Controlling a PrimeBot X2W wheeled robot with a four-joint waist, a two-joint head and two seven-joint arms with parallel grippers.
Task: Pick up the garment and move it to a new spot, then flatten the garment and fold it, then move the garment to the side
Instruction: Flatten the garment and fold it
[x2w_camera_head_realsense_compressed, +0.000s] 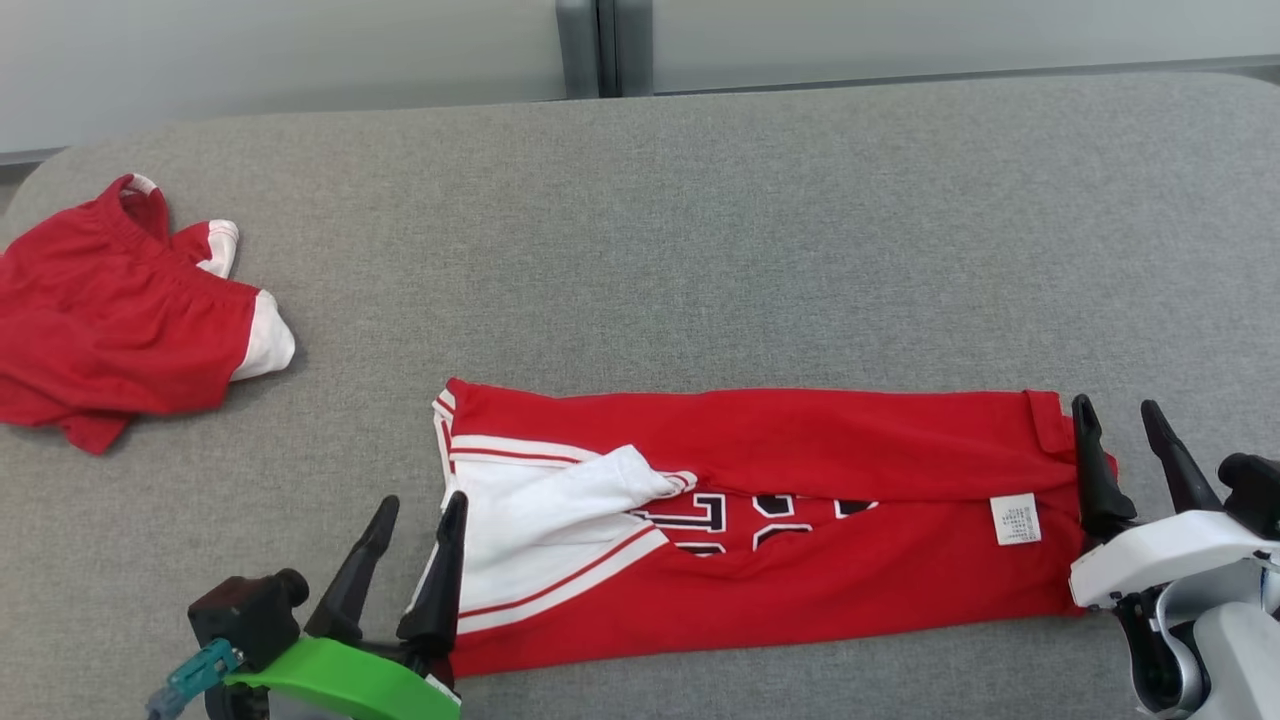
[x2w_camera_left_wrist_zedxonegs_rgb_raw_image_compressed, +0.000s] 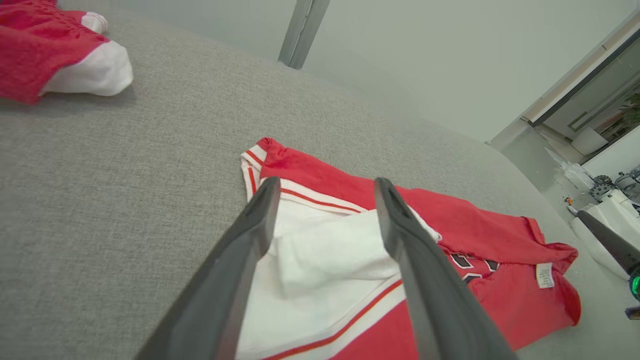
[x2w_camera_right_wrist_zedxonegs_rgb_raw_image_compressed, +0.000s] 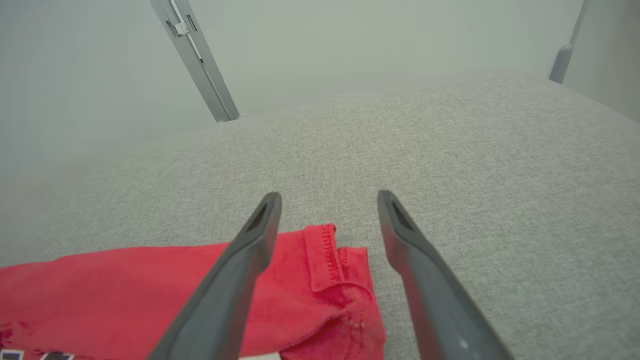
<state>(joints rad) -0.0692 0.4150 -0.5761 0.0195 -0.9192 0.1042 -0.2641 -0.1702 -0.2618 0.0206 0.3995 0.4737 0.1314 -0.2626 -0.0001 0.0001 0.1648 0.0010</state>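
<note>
Head view: garment (x2w_camera_head_realsense_compressed: 800, 520) lies flat on the worktop (x2w_camera_head_realsense_compressed: 700, 250), a long red strip running left to right, folded lengthwise. Left pincer (x2w_camera_head_realsense_compressed: 422, 500) sits at its white-trimmed left end, with the inner finger over the edge of the cloth. Right pincer (x2w_camera_head_realsense_compressed: 1115, 405) sits at the right end, with the inner finger over the red hem. White tag (x2w_camera_head_realsense_compressed: 1015, 519) near the right end, print too small to read. Black-and-white lettering (x2w_camera_head_realsense_compressed: 750, 515) mid-strip, half hidden under the fold, unreadable. Both pincers are spread wide and hold nothing. Second garment (x2w_camera_head_realsense_compressed: 120, 320), red and white, is bunched at far left, well apart.

Left wrist view: left pincer (x2w_camera_left_wrist_zedxonegs_rgb_raw_image_compressed: 327, 182) is wide open, with the garment's (x2w_camera_left_wrist_zedxonegs_rgb_raw_image_compressed: 475, 235) white panel between and below the fingers. Can't tell if they touch it. Tag (x2w_camera_left_wrist_zedxonegs_rgb_raw_image_compressed: 544, 275) at the far end, illegible.

Right wrist view: right pincer (x2w_camera_right_wrist_zedxonegs_rgb_raw_image_compressed: 330, 196) is wide open and empty. The garment's (x2w_camera_right_wrist_zedxonegs_rgb_raw_image_compressed: 125, 290) stitched red corner lies between the fingers, the rest runs off to the left.
</note>
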